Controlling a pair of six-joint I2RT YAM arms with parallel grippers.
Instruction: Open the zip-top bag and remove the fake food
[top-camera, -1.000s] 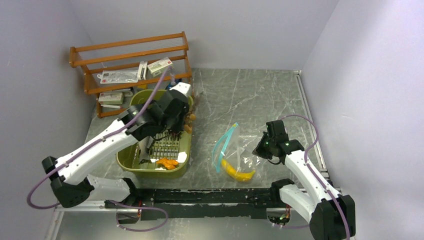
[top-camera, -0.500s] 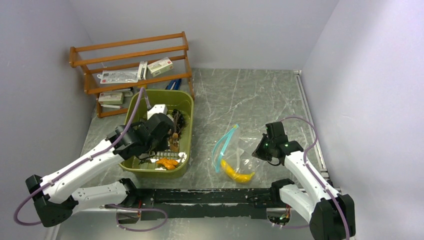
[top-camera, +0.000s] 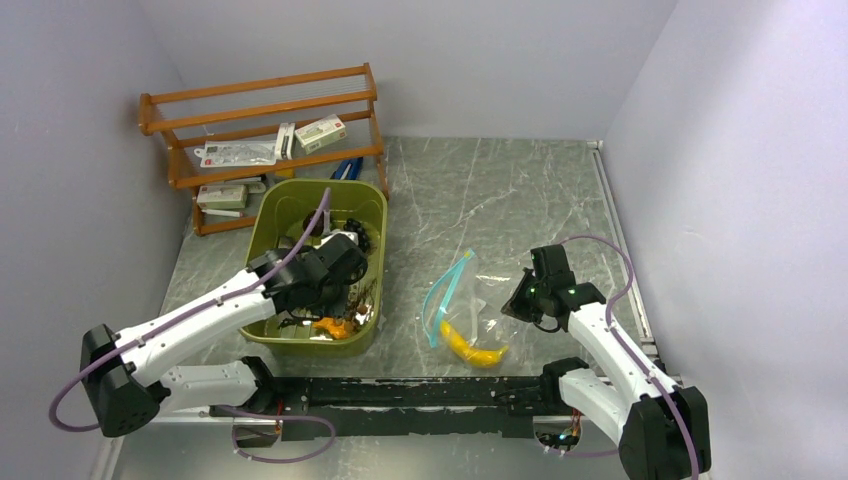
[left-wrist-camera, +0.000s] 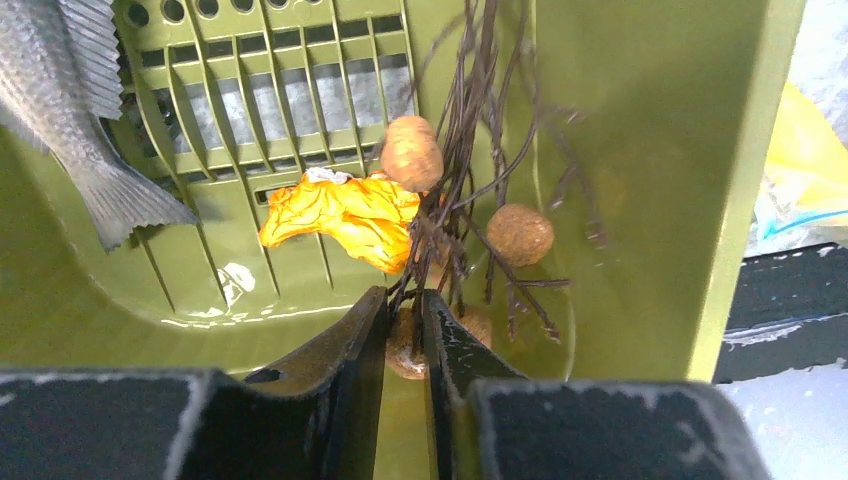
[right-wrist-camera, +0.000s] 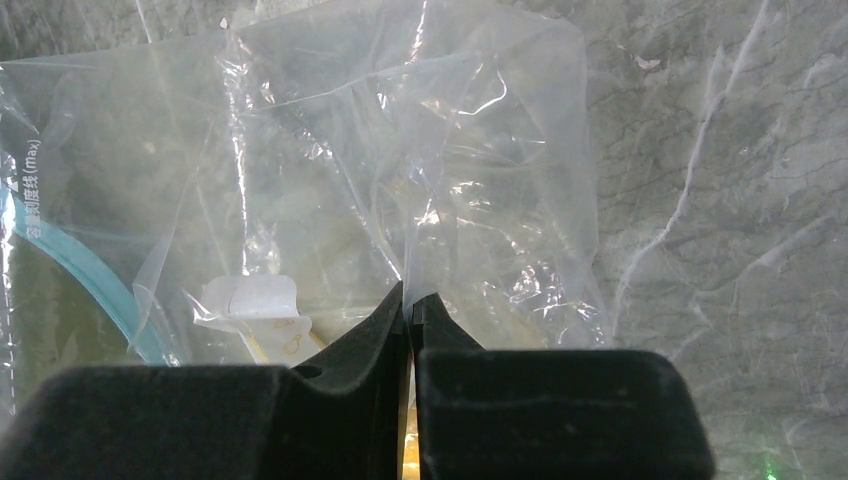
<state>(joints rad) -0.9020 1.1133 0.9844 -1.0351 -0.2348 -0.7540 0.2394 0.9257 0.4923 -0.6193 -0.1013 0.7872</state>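
Zip-top bag (top-camera: 470, 300) lies on the table (top-camera: 500, 190) just ahead of the right hand (right-wrist-camera: 410, 303), which is clamped tight on its clear plastic; a yellow banana (top-camera: 475, 345) shows through it. The left hand (left-wrist-camera: 405, 305) is down in the green bin (left-wrist-camera: 640, 150), fingers parted a crack, dark twiggy stems (left-wrist-camera: 470, 180) at its tips, brown balls (left-wrist-camera: 411, 152) and orange bits (left-wrist-camera: 340, 215) just beyond, a grey fish (left-wrist-camera: 70, 120) to its left.

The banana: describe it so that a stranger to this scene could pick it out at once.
On the grey marbled table, look right of the olive-green bin to the clear zip-top bag with the teal strip. The banana lies at the bag's near end, seen through the plastic. It alone is curved and bright yellow.
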